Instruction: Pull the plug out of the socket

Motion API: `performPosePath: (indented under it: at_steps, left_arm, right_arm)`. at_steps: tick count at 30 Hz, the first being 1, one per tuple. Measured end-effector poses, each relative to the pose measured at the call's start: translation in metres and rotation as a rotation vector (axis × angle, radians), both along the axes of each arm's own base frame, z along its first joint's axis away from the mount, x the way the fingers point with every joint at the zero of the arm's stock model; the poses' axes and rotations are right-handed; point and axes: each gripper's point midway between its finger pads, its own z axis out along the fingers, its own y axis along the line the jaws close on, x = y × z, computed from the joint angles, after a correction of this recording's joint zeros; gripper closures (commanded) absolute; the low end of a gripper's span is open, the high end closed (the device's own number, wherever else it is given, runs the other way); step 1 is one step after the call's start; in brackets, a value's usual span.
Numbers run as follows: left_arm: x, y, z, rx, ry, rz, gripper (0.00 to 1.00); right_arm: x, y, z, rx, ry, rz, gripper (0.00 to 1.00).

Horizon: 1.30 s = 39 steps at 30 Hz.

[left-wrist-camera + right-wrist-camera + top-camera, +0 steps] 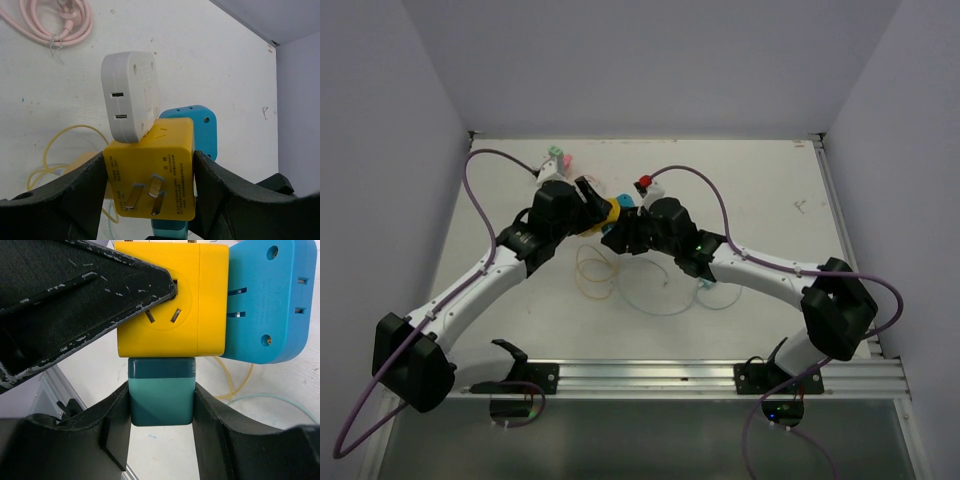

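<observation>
Teal plug (161, 390), we note, is pinched by right fingers (116, 432), left fingers (80, 195) clamping the yellow socket cube (150, 155).

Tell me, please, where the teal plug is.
Centre of the right wrist view: the teal plug sits between the fingers of the right gripper, under the yellow adapter.

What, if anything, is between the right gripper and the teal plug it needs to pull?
Nothing visible. The right gripper has a finger against each side of the teal plug, where it sticks out of the yellow socket cube, which the left gripper clamps.
</observation>
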Motion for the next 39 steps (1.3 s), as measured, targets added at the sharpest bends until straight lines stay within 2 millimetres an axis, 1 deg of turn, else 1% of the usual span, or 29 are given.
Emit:
performPosePath:
  at_steps: [2,3,14,20,27,32,33,36,38,39]
  left_arm:
    - [0.001,0.000,0.001,-0.006,-0.015,0.003,1.00]
    - [0.002,0.000,0.000,-0.007,-0.016,0.004,1.00]
    - [0.002,-0.003,-0.010,-0.034,-0.039,0.021,1.00]
    - [0.006,-0.012,-0.005,-0.078,-0.097,0.030,1.00]
    - [0.012,-0.014,-0.005,-0.076,-0.138,0.054,1.00]
    - [0.014,-0.020,-0.016,-0.059,-0.124,0.046,1.00]
    - [0.018,-0.017,-0.016,-0.047,-0.135,0.067,1.00]
    - [0.044,0.017,-0.006,-0.002,-0.216,0.236,1.00]
    - [0.056,0.039,0.003,0.015,-0.259,0.334,1.00]
    - [0.059,0.044,0.008,0.022,-0.278,0.361,1.00]
  right_arm:
    - [0.001,-0.001,0.000,0.001,-0.001,-0.004,0.92]
    - [0.001,-0.001,0.000,0.001,0.000,-0.003,1.00]
    - [-0.004,-0.009,-0.010,-0.004,0.000,-0.007,1.00]
    - [-0.005,-0.019,-0.005,0.020,-0.011,-0.032,1.00]
    - [-0.004,-0.021,-0.006,0.042,0.006,-0.060,1.00]
    - [-0.007,-0.028,-0.015,0.041,0.033,-0.082,1.00]
    - [-0.012,-0.030,-0.019,0.032,0.049,-0.073,1.00]
    - [-0.041,-0.040,-0.044,-0.038,0.129,-0.023,1.00]
    - [-0.053,-0.043,-0.057,-0.071,0.167,0.000,1.00]
    - [-0.058,-0.045,-0.063,-0.085,0.187,0.006,1.00]
